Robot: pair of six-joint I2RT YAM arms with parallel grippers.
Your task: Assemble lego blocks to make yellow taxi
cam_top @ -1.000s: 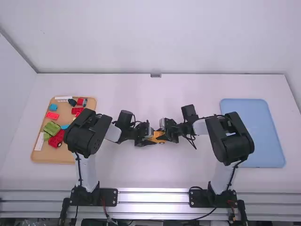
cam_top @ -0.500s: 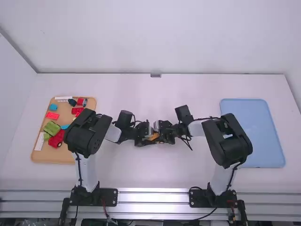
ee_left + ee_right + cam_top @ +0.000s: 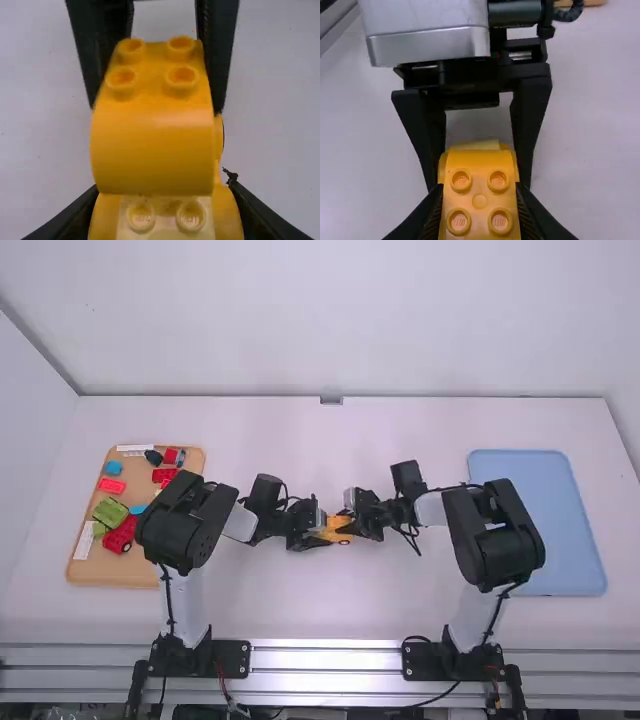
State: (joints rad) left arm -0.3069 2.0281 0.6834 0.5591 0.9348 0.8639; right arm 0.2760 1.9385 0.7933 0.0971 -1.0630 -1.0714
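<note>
High view, yellow car (image 3: 338, 523), long axis crosswise, left gripper (image 3: 322, 535) and right gripper (image 3: 350, 524) grasping opposite ends

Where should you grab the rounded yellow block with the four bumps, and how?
I'd grip the block by its two opposite sides, one finger on each, coming from the bumpy end. Those sides look flat, while the curved front might slip. The right hand holds it that way.

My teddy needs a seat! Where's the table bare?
Bare: white table from silver metal rail to yellow brick car, and from arms to white wall; blue plastic tray. Crowded: tan board with blocks; mid-table, where left gripper and right gripper hold the car.
</note>
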